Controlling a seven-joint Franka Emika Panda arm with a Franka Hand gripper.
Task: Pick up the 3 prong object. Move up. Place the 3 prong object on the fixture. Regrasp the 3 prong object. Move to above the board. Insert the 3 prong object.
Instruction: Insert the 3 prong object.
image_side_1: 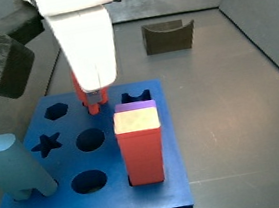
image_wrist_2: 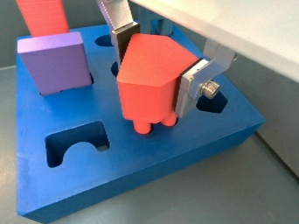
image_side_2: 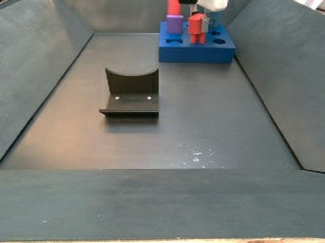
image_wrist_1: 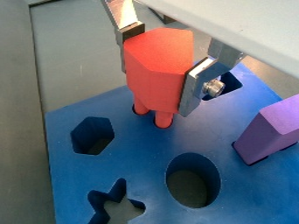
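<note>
Gripper [image_wrist_1: 163,66] clamped on the 3 prong object [image_wrist_1: 156,70], held upright over the board [image_wrist_1: 70,179].

In both wrist views the silver fingers [image_wrist_2: 197,83] press the salmon-red block's sides, its long axis vertical and prongs pointing down, their tips at or just above the blue surface; contact is hard to judge. The board's hexagon hole [image_wrist_1: 91,135], round hole [image_wrist_1: 191,179] and star hole [image_wrist_1: 118,205] stand open, while a purple block [image_wrist_2: 55,59] and a tall red block [image_side_1: 139,147] sit upright in theirs. In a side view the fixture [image_side_2: 129,94] stands well apart, holding nothing.
</note>
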